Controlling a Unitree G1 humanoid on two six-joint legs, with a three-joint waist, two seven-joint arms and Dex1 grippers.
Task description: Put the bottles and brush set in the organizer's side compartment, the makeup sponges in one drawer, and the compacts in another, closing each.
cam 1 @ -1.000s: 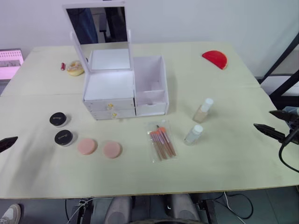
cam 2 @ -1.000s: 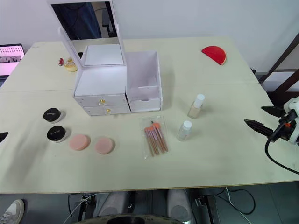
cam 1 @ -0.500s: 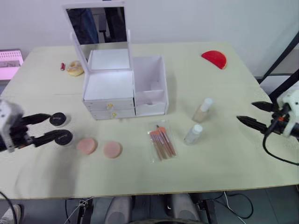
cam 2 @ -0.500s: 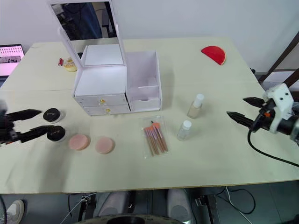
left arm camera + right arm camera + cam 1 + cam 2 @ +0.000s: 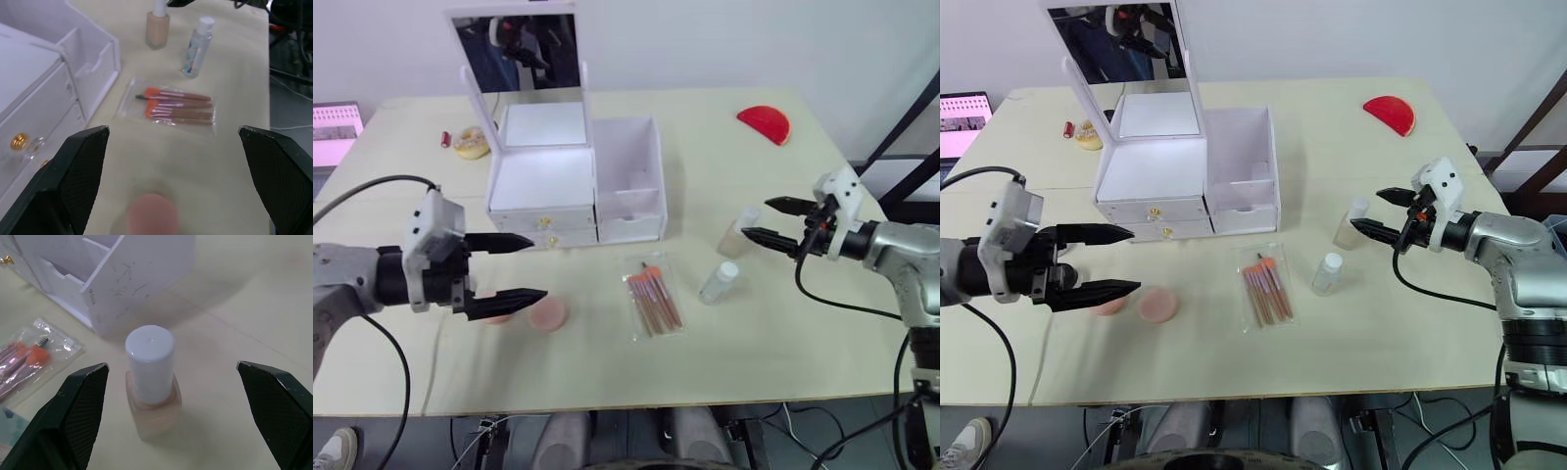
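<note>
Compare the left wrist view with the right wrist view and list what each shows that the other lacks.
Left wrist view alone: a peach-pink makeup sponge, a gold drawer knob, and the whole clear bottle. Right wrist view alone: the beige bottle's white cap from close range, centred between the open right end effector's fingers. Both share the beige bottle, the brush set and the organizer.

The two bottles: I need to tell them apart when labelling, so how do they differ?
The taller bottle holds beige liquid and has a squarish body; the shorter bottle is clear, round and slimmer, with a printed label. The taller one stands between the open right gripper's fingers; the shorter stands nearer the brush set. Both stand upright with white caps.
</note>
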